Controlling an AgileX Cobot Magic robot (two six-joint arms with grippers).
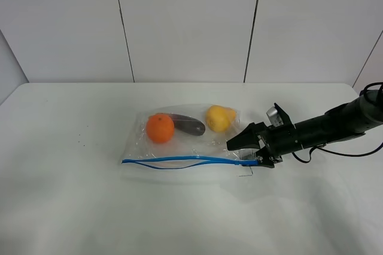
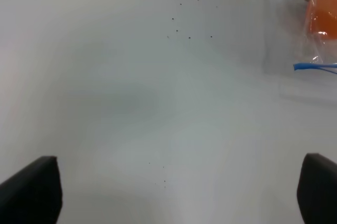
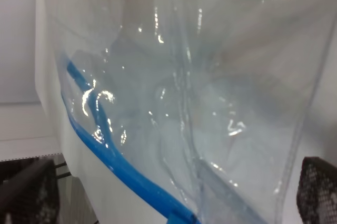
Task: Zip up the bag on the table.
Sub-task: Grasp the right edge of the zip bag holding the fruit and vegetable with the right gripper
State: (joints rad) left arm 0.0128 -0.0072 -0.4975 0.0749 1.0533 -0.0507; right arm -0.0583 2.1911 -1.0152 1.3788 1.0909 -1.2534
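Note:
The bag [image 1: 179, 147] is clear crinkly plastic and lies flat in the middle of the table [image 1: 72, 207]. An orange [image 1: 160, 128], a dark eggplant [image 1: 188, 124] and a yellow pear [image 1: 218, 118] show through it. Its blue zipper strip [image 1: 179, 160] runs along the near edge and gapes slightly. My right gripper [image 1: 240, 152] is open at the strip's right end, with the bag's corner between its fingers; the right wrist view shows the strip [image 3: 121, 171] close up. My left gripper [image 2: 176, 190] is open and empty over bare table, left of the bag's end [image 2: 316, 66].
White wall panels stand behind the table's far edge [image 1: 179, 83]. The right arm [image 1: 323, 126] reaches in from the right with a cable trailing behind it. Small dark specks [image 2: 179, 29] mark the tabletop left of the bag.

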